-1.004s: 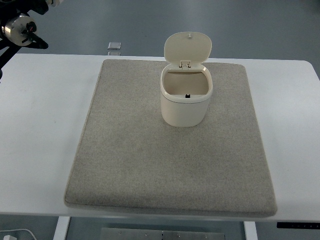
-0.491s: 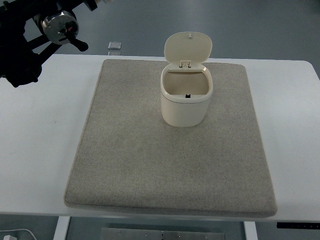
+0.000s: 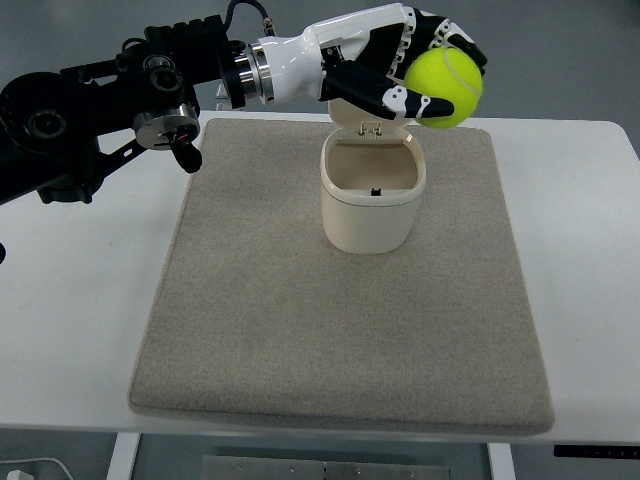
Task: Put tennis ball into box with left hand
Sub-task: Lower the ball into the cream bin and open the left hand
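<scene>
table [image 3: 70, 300]: white, spread below the left hand [image 3: 400, 65]
mat [image 3: 300, 330]: grey, lay flat on the table, mostly nearer than the hand

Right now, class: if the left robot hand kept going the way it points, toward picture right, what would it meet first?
Nothing visible: beyond the left robot hand and tennis ball, the way looks free. The box sits lower; height is unclear.

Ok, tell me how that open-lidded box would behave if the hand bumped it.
The cream box looks like thin plastic and empty, so probably light and easy to shove. Its raised lid, mostly hidden behind the left hand holding the tennis ball, may make it tip backward. The felt mat under it likely resists sliding.
</scene>
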